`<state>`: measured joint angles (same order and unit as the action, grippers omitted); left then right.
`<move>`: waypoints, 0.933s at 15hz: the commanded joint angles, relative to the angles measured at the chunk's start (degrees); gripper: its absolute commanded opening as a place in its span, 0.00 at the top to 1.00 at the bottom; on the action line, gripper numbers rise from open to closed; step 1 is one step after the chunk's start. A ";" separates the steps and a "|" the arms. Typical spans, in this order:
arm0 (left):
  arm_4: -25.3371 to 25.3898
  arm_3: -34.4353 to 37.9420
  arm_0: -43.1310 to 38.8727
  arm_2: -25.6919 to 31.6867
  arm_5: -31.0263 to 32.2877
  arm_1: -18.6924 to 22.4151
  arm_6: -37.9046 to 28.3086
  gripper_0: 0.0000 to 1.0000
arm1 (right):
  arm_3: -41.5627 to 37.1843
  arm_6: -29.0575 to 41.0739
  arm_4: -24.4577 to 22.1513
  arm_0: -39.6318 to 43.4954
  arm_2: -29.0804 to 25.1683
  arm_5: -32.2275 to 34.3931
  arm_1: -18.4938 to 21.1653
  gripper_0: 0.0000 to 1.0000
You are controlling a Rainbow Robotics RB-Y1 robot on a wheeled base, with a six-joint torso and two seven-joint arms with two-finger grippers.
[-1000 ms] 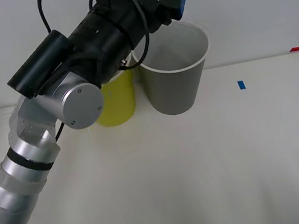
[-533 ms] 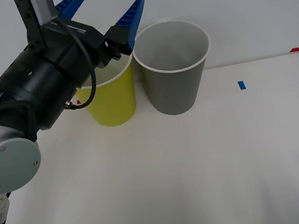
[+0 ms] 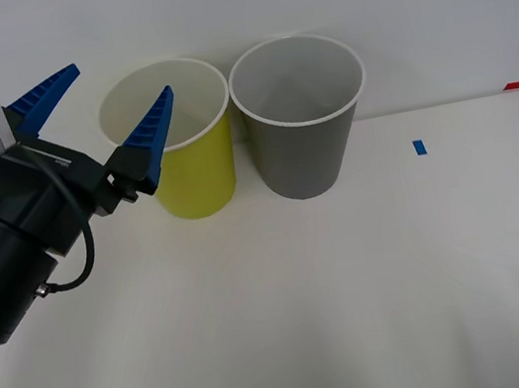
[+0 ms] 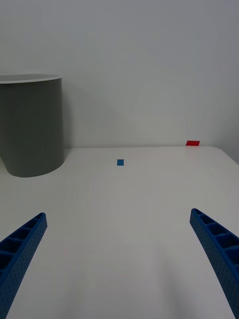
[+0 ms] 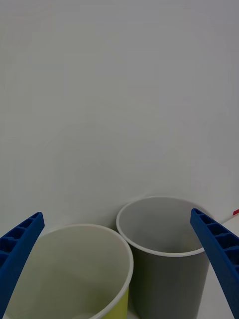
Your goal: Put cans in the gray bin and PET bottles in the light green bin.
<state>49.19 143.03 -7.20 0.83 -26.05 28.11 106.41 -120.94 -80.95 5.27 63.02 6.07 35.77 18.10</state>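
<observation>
The left gripper [image 3: 95, 117] is held wide open and empty, raised beside the light green bin [image 3: 199, 180]; no can is seen on the table [image 3: 355, 278], so the deposit into the gray bin [image 3: 307, 150] is judged done, and retraction is called for next, right gripper [image 4: 119, 259] low, agape, empty.

Gray bin [image 3: 307, 135] and light green bin [image 3: 184, 162] stand upright, apparently touching.

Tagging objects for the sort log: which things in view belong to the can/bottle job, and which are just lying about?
Job:
- gray bin, upright on the white table
- light green bin, beside it on the robot's left
- left gripper, jaws open and holding nothing, raised left of the green bin
- right gripper, jaws open, low over the table

Lying about:
- blue tape mark
- red tape mark
</observation>
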 commanded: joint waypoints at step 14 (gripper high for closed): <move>-12.81 -3.81 -19.25 -8.56 24.90 2.56 3.72 0.00 | 0.00 0.00 0.00 0.00 0.00 0.00 0.00 0.00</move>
<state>39.86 141.36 -23.96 -5.51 -5.19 30.46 110.09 -120.94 -80.95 5.27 63.02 6.07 35.77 18.10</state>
